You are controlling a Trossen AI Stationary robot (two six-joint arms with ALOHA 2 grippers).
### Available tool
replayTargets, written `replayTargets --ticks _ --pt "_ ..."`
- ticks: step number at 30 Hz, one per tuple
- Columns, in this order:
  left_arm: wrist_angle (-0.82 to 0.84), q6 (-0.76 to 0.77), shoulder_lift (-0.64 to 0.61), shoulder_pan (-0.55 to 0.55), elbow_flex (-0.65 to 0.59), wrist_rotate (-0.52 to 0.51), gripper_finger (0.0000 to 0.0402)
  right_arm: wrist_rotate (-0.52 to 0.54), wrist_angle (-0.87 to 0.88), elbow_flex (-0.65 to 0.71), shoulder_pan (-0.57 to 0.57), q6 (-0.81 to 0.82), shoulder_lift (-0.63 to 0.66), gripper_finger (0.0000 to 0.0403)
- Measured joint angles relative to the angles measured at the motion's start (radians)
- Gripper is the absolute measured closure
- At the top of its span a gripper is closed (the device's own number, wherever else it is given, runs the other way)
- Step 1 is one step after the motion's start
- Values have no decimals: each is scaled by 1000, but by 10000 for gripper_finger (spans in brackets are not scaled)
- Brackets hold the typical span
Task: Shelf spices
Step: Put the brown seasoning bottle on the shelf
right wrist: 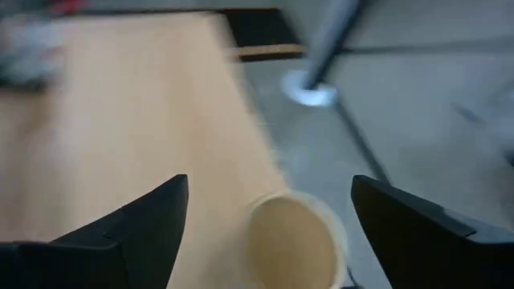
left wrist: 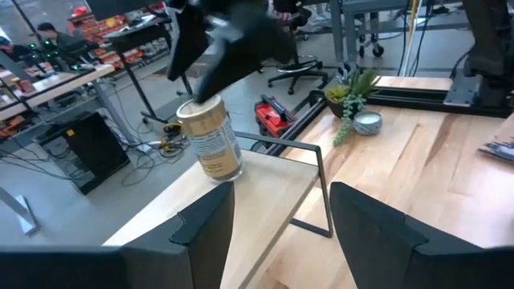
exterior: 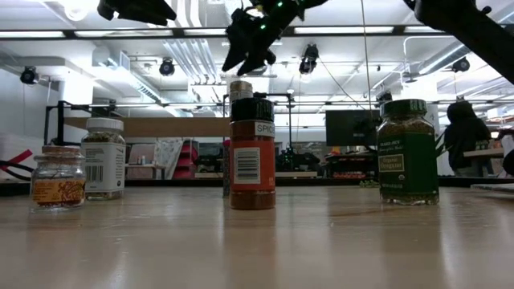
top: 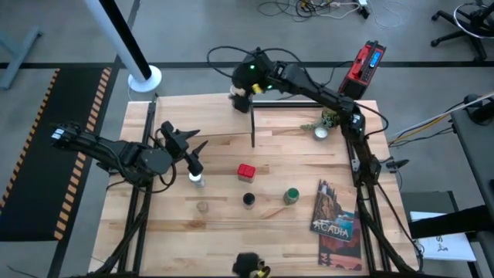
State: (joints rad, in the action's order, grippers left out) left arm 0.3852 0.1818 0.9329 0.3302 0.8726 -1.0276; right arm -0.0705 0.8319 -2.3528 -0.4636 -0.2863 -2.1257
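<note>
Low view – wood tabletop [exterior: 257, 241], ceiling-lit workshop behind, right pincer [right wrist: 265, 205] spread over tan canister [right wrist: 293, 241], left pincer [left wrist: 281, 217] spread.

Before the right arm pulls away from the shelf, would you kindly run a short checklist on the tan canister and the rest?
1. Tan canister upright on the shelf: ok.
2. Right gripper open, fingers wide of the canister: ok.
3. Canister well in from the shelf's edge: not ok, it stands near a corner.
4. Left gripper open: ok.
5. Left gripper above the white-capped jar: cannot tell; it looks slightly off.
6. Red tin, dark-capped jar, green-lidded jar upright on the table: ok.
</note>
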Motion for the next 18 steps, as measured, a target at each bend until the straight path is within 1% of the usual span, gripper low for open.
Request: replayTargets --ticks 1,2,5,7,13,16,18 --pt "0 0 0 0 0 5 209 -90 33 0 -8 -58 9 74" --pt "0 0 0 0 0 17 209 -140 55 0 -13 -87 13 74" --pt "1 3 0 0 0 50 208 -150 81 -4 -28 -128 17 75" --pt "1 5 0 0 0 53 203 -162 80 -4 -51 -141 17 74" --pt "0 23 0 0 0 92 178 -281 76 -3 -120 -158 15 71" --pt "0 32 -1 0 0 114 166 -361 73 -2 -142 -177 14 70" --pt "0 32 -1 0 0 123 160 -374 76 -2 -147 -197 14 69"
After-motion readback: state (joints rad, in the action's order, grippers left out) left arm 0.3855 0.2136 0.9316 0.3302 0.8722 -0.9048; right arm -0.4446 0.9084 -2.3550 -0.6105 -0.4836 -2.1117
